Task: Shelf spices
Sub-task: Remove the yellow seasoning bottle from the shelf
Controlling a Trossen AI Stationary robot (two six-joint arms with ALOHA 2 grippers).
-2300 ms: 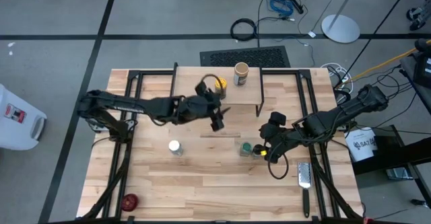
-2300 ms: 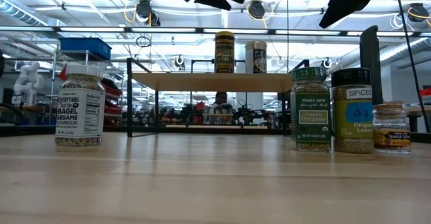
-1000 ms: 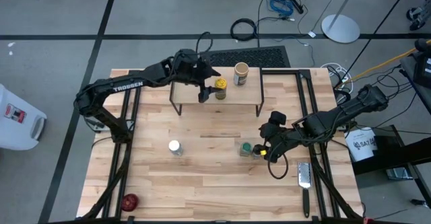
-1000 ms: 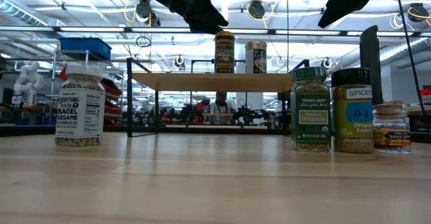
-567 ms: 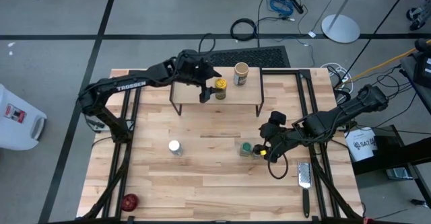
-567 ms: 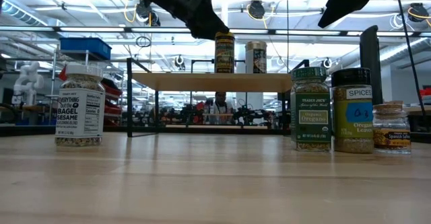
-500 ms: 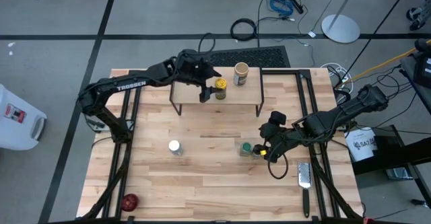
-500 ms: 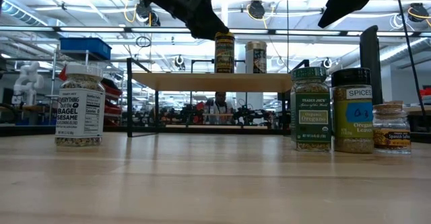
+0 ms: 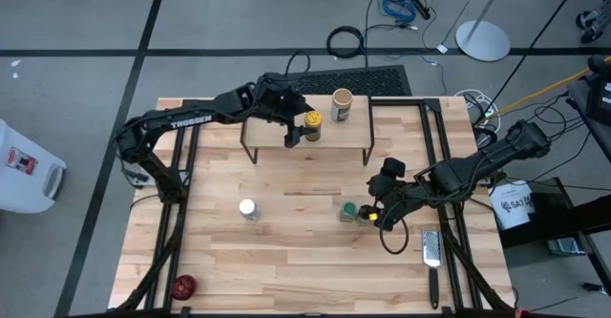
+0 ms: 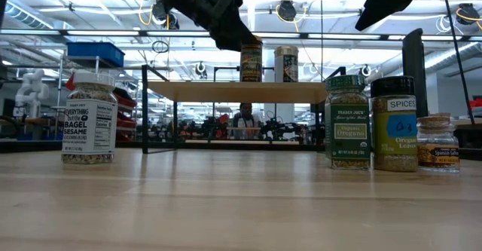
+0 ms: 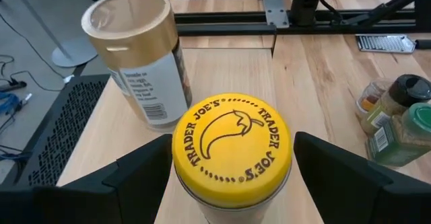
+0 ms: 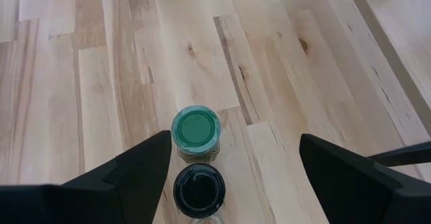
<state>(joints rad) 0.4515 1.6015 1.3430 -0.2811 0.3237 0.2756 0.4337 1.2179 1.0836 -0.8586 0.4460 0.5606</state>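
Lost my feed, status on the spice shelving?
Left gripper open around yellow jar on shelf, beside tan jar. Right gripper open above green-lidded jar. Nothing blocking.

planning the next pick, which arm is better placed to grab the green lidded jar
Right. The right gripper hovers open beside the green-lidded jar, jar off-centre between its fingers; the left gripper is away at the shelf.

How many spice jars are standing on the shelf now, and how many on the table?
2 on the shelf: yellow-lidded jar and tan-lidded jar. 4 on the table: white-capped jar, green-lidded jar, black-lidded jar and small jar.
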